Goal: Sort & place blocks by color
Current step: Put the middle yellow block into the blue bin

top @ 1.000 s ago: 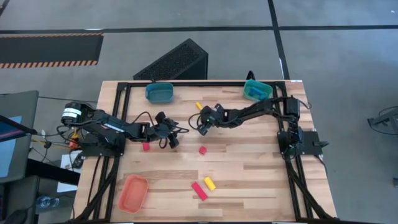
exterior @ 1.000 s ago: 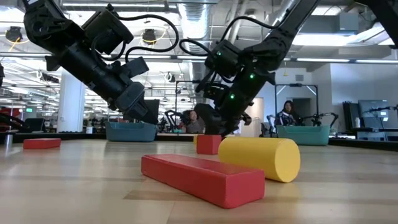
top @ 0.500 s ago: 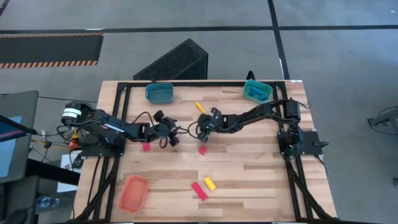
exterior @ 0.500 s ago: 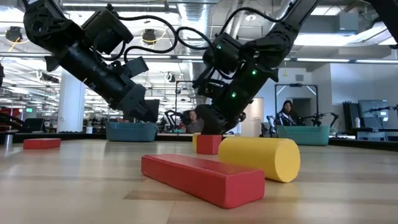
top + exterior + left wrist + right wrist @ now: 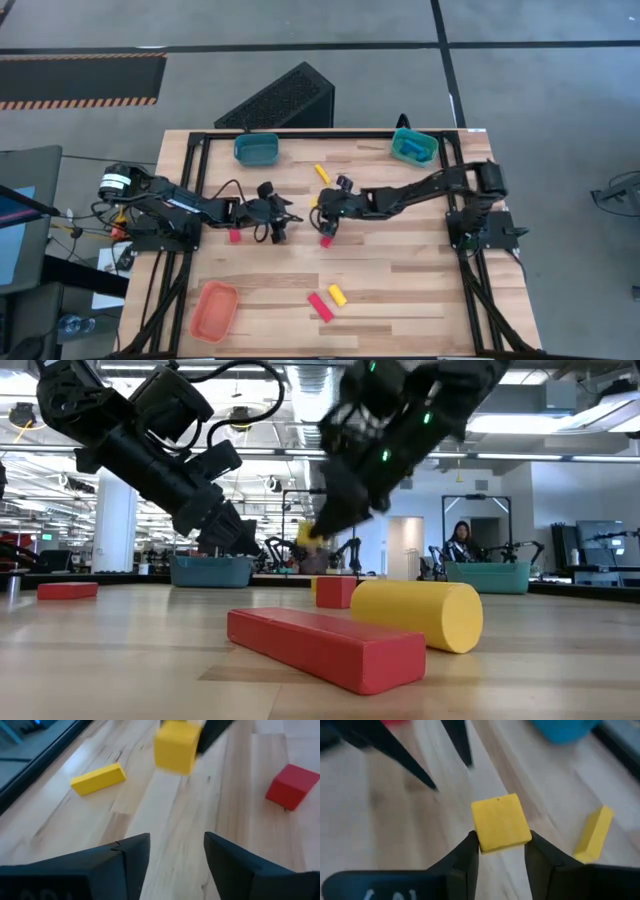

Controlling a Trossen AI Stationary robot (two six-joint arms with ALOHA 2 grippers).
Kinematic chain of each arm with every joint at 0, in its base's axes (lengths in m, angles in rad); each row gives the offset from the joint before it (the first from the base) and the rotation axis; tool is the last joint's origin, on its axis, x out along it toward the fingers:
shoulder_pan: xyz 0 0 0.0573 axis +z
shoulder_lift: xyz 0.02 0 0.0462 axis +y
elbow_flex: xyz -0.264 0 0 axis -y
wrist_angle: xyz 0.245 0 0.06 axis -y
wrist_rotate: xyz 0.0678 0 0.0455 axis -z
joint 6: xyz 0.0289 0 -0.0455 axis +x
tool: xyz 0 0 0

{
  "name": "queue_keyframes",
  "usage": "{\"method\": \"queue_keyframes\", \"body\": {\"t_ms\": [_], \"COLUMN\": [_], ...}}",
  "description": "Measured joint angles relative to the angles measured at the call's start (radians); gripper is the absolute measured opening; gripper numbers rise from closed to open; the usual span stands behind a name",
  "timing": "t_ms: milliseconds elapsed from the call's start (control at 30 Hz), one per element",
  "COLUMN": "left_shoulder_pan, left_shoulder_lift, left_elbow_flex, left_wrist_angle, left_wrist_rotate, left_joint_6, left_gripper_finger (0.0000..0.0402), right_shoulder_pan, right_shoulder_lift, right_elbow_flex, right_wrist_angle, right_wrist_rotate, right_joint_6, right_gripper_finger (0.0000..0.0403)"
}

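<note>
The right gripper (image 5: 500, 851) has lifted clear of the desk (image 5: 400, 280), now clamped on a yellow cube (image 5: 500, 822) held above the red cube (image 5: 325, 241). The left gripper (image 5: 175, 851), fingers apart, stays low beside it, empty.

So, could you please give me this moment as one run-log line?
right end effector: shut on yellow cube, lifted mid-table | left end effector: open, empty, facing it | red cube: on table

a yellow cube (image 5: 500, 822) sits between dark fingers (image 5: 461, 855), with a red cube (image 5: 292, 786) on pale wood (image 5: 170, 820)
</note>
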Motion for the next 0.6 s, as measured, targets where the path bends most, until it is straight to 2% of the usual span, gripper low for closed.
{"method": "queue_keyframes", "body": {"t_ms": [100, 267, 400, 467, 600], "left_shoulder_pan": [0.0, -0.002, -0.001, 0.0, 0.014], "left_shoulder_lift": [0.0, 0.001, 0.001, 0.001, -0.022], "left_elbow_flex": [0.0, 0.0, 0.0, 0.0, 0.0], "left_wrist_angle": [0.003, 0.029, 0.138, 0.19, 0.222], "left_wrist_rotate": [0.009, 0.149, 0.159, 0.159, 0.172], "left_joint_6": [0.038, 0.077, -0.044, -0.077, -0.162], "left_gripper_finger": [0.0205, 0.0219, 0.0218, 0.0218, 0.0218], "right_shoulder_pan": [0.022, 0.047, 0.077, 0.094, 0.124], "right_shoulder_lift": [-0.045, -0.079, -0.083, -0.081, -0.081], "right_elbow_flex": [0.001, 0.0, 0.0, 0.0, 0.0], "right_wrist_angle": [0.025, 0.017, 0.007, -0.004, -0.036], "right_wrist_rotate": [-0.019, -0.021, -0.011, 0.044, 0.228], "right_joint_6": [-0.008, -0.068, -0.157, -0.162, -0.159], "right_gripper_finger": [0.0138, 0.0125, 0.0125, 0.0126, 0.0126]}}
